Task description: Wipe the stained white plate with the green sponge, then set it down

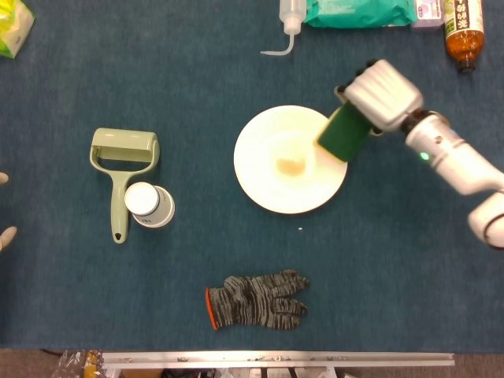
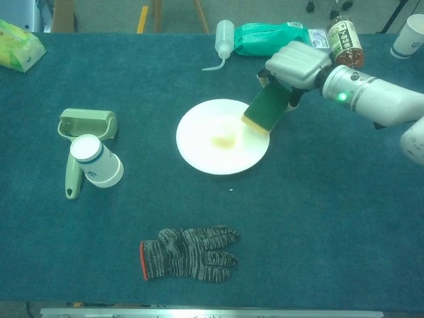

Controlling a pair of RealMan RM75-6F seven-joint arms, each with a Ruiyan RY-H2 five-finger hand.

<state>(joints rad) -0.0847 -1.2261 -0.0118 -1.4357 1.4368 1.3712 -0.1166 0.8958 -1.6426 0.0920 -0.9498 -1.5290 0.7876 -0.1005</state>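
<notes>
The white plate (image 1: 272, 177) (image 2: 202, 149) lies mid-table with a yellowish stain (image 1: 290, 165) (image 2: 224, 140) at its centre. My right hand (image 1: 382, 95) (image 2: 296, 63) holds the green sponge (image 1: 343, 135) (image 2: 266, 108), yellow on its underside, tilted over the plate's right rim, just right of the stain. Whether the sponge touches the plate I cannot tell. Of my left hand only pale fingertips (image 1: 5, 233) peek in at the left edge of the head view.
A green roller (image 1: 122, 161) and an overturned paper cup (image 1: 149, 205) lie at the left. A knit glove (image 1: 256, 301) lies near the front edge. Along the back stand a squeeze bottle (image 1: 290, 17), a green wipes pack (image 1: 361, 11) and a brown bottle (image 1: 462, 30).
</notes>
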